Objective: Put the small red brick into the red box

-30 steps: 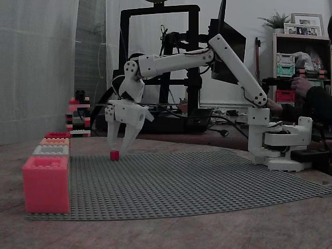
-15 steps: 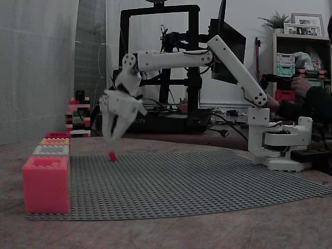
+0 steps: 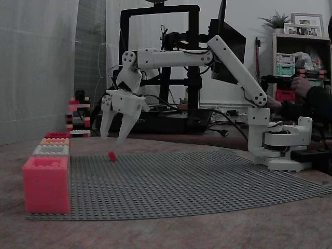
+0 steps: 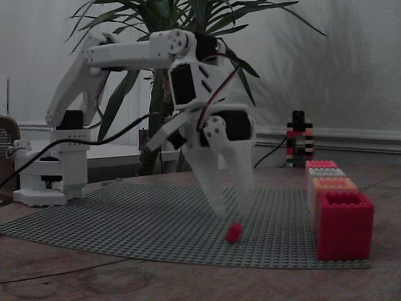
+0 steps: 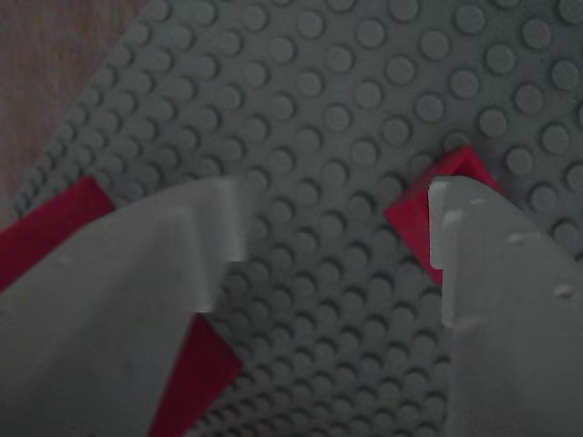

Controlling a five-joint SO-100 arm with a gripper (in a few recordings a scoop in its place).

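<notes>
Here the grey studded baseplate covers the desk, mostly bare to the right. A row of boxes lines its left edge in a fixed view, the red box farthest. The fingers hang apart, empty, above the small red brick, tilted on the plate.

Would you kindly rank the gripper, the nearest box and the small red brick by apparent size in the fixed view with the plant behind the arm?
1. Gripper, largest.
2. Nearest box, somewhat smaller; it sits nearer the camera, so the true gap is unsure.
3. Small red brick, by far the smallest.
</notes>
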